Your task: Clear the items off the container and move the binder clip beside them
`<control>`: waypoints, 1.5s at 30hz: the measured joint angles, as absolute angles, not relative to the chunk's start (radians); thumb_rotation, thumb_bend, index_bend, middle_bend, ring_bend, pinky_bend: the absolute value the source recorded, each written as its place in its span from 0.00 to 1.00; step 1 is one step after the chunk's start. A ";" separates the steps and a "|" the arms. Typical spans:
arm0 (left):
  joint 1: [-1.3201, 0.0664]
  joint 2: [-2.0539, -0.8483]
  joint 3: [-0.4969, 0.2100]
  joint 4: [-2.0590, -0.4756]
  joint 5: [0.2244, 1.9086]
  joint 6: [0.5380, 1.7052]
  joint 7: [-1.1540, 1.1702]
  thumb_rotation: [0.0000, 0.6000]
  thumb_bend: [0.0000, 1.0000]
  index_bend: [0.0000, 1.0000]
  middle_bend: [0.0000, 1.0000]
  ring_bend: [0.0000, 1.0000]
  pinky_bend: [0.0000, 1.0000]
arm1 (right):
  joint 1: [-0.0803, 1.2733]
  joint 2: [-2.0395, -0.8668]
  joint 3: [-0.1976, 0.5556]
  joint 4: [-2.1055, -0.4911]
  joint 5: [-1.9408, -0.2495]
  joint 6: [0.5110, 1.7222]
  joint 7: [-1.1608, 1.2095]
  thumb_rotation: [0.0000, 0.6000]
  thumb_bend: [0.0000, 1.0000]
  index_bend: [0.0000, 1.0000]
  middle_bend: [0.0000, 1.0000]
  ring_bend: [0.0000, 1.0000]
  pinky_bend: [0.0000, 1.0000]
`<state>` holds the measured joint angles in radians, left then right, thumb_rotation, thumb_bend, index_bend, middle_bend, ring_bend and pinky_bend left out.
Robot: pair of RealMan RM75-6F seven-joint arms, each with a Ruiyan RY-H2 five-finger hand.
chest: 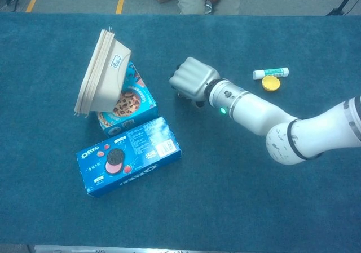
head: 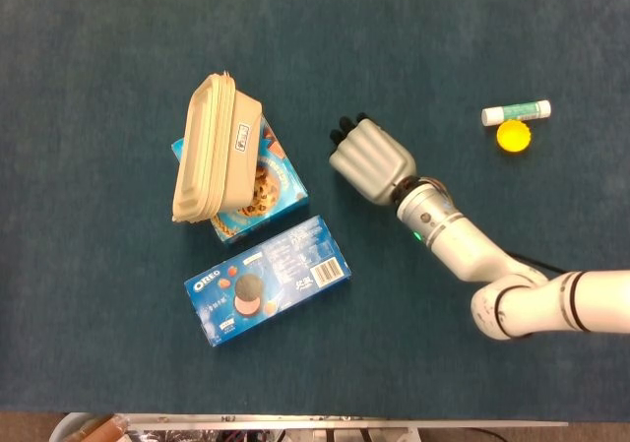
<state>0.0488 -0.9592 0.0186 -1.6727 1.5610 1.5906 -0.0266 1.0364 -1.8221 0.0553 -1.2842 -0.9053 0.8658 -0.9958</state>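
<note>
1. Since nothing rests on top of the beige container point(head: 209, 147) now, the clearing part of the task looks finished, as far as these views show
2. That container stands tipped on its side, leaning on the chocolate-chip cookie box point(head: 278, 178), which lies flat on the blue table point(head: 98, 344); in the chest view the container point(chest: 101, 72) plainly props against the box's far-left edge
3. An Oreo box point(head: 266, 280) lies face up just in front of the cookie box, close to it, though I cannot tell whether the two touch
4. What seems left is the binder clip, which neither view shows openly; I judge it may be hidden under or inside the right hand point(head: 369, 161), but that cannot be confirmed
5. Seen from the chest camera, the right hand point(chest: 193, 79) rests on the table, to the right of the cookie box and apart from it, with its fingers curled tightly inward; whether they clasp the clip or nothing at all, I cannot tell
6. Neither view shows the left hand
7. Well away to the right lie a glue stick point(head: 515, 112) and a yellow cap point(head: 514, 135), just beside each other and outside the task
8. If the clip is in that fist, the remaining job would be to set it down next to the two boxes
</note>
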 measured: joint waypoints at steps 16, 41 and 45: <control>0.042 -0.961 0.021 -1.679 1.570 1.582 -0.020 1.00 0.39 0.19 0.12 0.06 0.04 | 1.001 -1.722 0.020 -1.320 -0.872 0.886 -1.005 1.00 0.26 0.56 0.34 0.24 0.40; 0.049 -0.959 0.023 -1.679 1.560 1.586 -0.023 1.00 0.39 0.19 0.12 0.06 0.04 | 1.019 -1.622 0.047 -1.474 -0.939 0.851 -0.891 1.00 0.23 0.40 0.34 0.24 0.39; 0.051 -0.960 0.025 -1.679 1.559 1.586 -0.023 1.00 0.39 0.19 0.12 0.06 0.04 | 1.045 -1.666 0.048 -1.442 -0.917 0.830 -0.914 1.00 0.23 0.40 0.34 0.24 0.39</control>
